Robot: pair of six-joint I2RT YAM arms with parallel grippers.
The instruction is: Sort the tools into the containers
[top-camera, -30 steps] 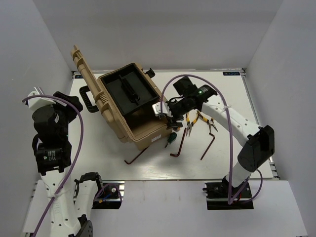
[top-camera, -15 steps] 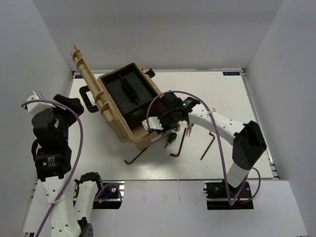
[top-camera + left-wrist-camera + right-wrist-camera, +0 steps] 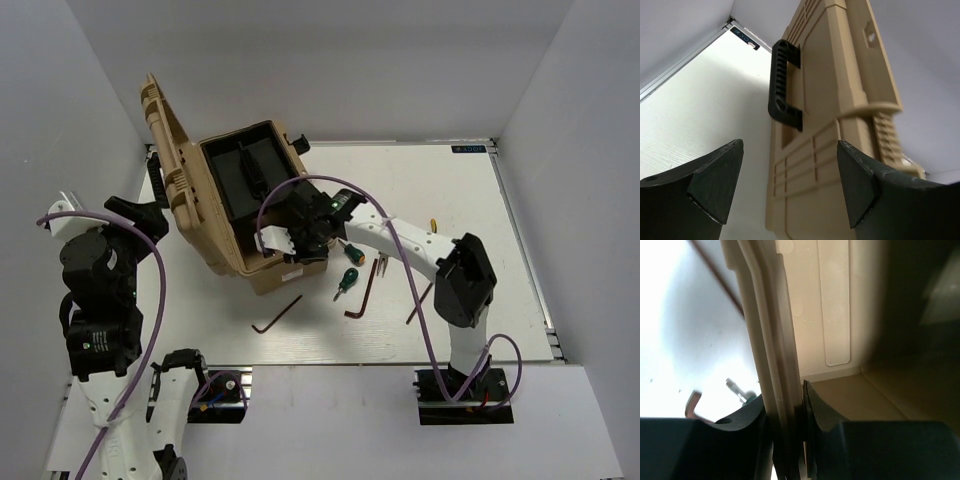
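The tan toolbox point(image 3: 288, 277) stands open at the table's back left, lid raised, black inner tray point(image 3: 243, 183) showing. My right gripper point(image 3: 291, 238) is shut on its near-right wall point(image 3: 774, 330), one finger inside and one outside point(image 3: 785, 407). A green-handled screwdriver point(image 3: 348, 280) and three dark hex keys point(image 3: 277, 313) point(image 3: 363, 294) point(image 3: 419, 301) lie in front of the box. The pliers point(image 3: 381, 266) are mostly hidden under my right arm. My left gripper point(image 3: 148, 215) is open, facing the lid's outside point(image 3: 840, 100) and its black handle point(image 3: 784, 78), jaws point(image 3: 790, 185) apart from it.
White walls enclose the table on three sides. The right arm stretches across the table's middle above the tools. A screwdriver tip point(image 3: 735, 387) and a hex key point(image 3: 717, 275) show outside the box wall in the right wrist view.
My right arm reached left and shut on the toolbox wall. The box slid and turned leftward, its lid standing more upright. The left gripper shifted slightly.
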